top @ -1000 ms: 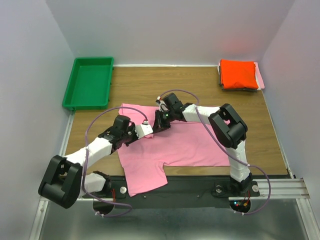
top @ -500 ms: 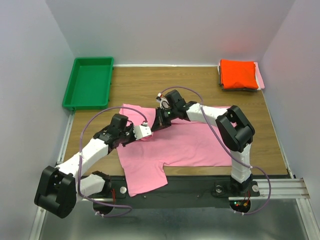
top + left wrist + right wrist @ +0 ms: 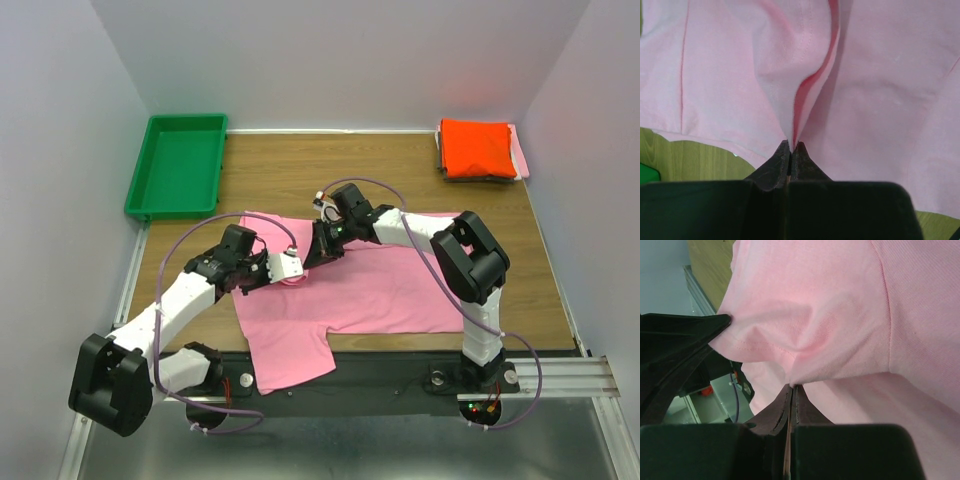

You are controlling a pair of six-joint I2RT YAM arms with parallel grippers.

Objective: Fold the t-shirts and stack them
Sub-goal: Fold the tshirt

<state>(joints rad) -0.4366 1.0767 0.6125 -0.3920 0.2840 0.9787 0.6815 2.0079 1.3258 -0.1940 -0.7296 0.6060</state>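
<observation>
Tray (image 3: 139,186) well apart from pink t-shirt (image 3: 392,292)

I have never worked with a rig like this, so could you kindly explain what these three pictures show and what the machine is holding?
You are looking at two robot arms bolted side by side at the near edge of a wooden table. The wide picture comes from a fixed camera above and behind them. The two close-ups come from a small camera on each wrist, looking along that arm's claw.

A large pink t-shirt lies spread out on the table. The left claw is shut on a raised fold of it. The right claw is shut on another pinch of the same shirt, close beside the first.

A folded orange-red t-shirt sits in the far right corner, and a green tray stands in the far left corner.
</observation>
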